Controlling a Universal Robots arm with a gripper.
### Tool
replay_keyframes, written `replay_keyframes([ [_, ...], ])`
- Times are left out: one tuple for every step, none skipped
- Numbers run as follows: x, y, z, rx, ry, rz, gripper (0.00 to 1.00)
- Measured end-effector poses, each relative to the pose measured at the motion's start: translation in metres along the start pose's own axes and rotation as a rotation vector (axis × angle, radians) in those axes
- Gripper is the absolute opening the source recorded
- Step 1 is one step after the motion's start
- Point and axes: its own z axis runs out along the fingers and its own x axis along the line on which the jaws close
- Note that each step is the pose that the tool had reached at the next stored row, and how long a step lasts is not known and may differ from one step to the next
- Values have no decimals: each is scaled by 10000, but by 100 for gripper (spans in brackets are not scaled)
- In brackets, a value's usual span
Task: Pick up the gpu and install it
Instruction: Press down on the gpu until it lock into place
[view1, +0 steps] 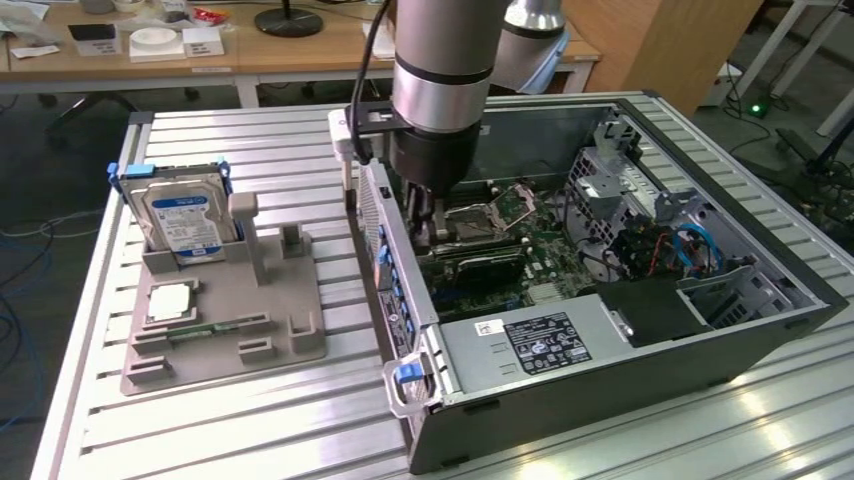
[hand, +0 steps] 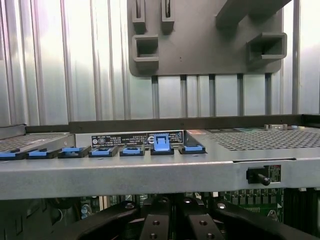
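Pincer (view1: 430, 225): clenched, lowered inside the open computer case (view1: 747, 330) over the motherboard (view1: 501, 255), where the gpu (view1: 474, 262) seats; whether it grips the card, unclear.

One hard drive (view1: 184, 222), one computer case (view1: 747, 320) — one gripper (view1: 424, 232).

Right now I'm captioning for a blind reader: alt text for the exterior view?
A robot arm's gripper reaches down into an open computer case, above the motherboard. To the exterior view's left, a grey holder carries an upright hard drive.
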Motion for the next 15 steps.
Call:
replay_keyframes([
  [0, 1, 0, -6, 1, -1, 10],
  [0, 2, 0, -17, 2, -1, 10],
  [0, 3, 1, -35, 3, 0, 10],
  [0, 3, 1, -61, 4, 2, 10],
  [0, 2, 2, -94, 5, 2, 10],
  [0, 2, 3, -127, 6, 2, 10],
  [0, 2, 4, -157, 8, 2, 10],
  [1, 2, 8, -181, 8, 3, 10],
  [1, 3, 17, -192, 9, 5, 10],
  [1, 1, 29, -198, 11, 4, 10],
  [1, -1, 41, -202, 13, 4, 10],
  [1, -3, 54, -203, 11, 5, 10],
  [1, -6, 66, -205, 11, 4, 10],
  [1, -9, 77, -207, 11, 5, 10],
  [-1, -16, 89, -210, 10, 6, 10],
])
